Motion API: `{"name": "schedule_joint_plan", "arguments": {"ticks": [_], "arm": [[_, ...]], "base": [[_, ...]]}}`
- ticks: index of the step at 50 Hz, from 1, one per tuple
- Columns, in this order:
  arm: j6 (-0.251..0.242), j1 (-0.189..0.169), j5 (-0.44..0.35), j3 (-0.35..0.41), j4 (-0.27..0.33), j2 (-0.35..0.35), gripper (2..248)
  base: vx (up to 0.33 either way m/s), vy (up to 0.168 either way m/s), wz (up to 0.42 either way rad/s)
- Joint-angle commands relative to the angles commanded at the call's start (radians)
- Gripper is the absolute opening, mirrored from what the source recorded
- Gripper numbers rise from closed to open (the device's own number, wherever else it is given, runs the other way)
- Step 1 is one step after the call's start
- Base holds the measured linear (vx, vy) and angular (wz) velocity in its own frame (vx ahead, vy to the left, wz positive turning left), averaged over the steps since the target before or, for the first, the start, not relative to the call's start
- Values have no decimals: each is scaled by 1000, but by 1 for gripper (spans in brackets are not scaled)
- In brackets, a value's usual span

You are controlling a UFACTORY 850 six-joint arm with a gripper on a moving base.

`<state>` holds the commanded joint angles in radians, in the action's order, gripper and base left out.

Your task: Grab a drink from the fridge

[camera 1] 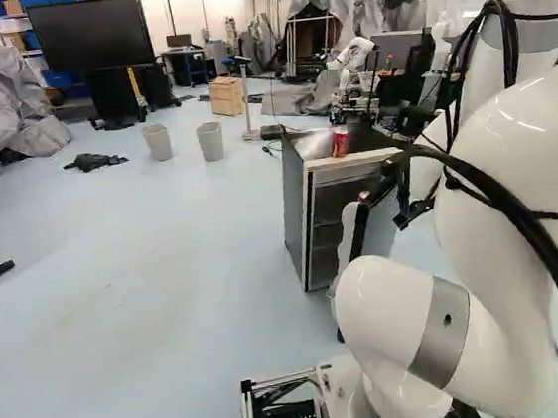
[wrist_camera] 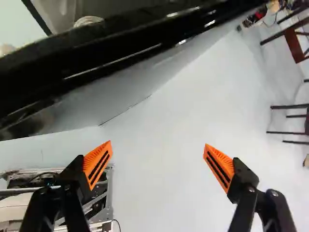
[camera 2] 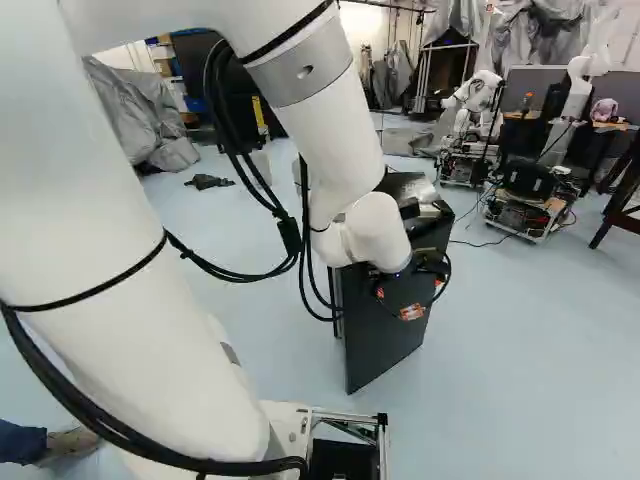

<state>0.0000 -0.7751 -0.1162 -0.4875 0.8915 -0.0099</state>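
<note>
Dim shelves show inside the fridge (camera 1: pixel 297 212); their contents are unclear. Only the left base view shows the red can (camera 1: pixel 341 142) atop it, between one and two o'clock from centre. The end effector (camera 2: pixel 410 288) stands open.

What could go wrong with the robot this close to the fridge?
The open hand could bump the shiny black edge ahead of it, perhaps jolting the fridge.
A jolt like that might topple the red can, which stands loose on top of the fridge.
The black cables loop away from the arm, so one might snag as it moves.
</note>
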Motion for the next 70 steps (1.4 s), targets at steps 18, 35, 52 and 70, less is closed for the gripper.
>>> {"name": "schedule_joint_plan", "arguments": {"ticks": [18,35,52,70], "arm": [[0,45,-9,-7,10,-7,247],[0,91,-9,-32,10,-31,247],[0,128,-9,-74,10,-69,247],[0,164,-9,-121,10,-112,247]], "base": [[0,0,0],[0,0,0],[0,0,0],[0,0,0]]}}
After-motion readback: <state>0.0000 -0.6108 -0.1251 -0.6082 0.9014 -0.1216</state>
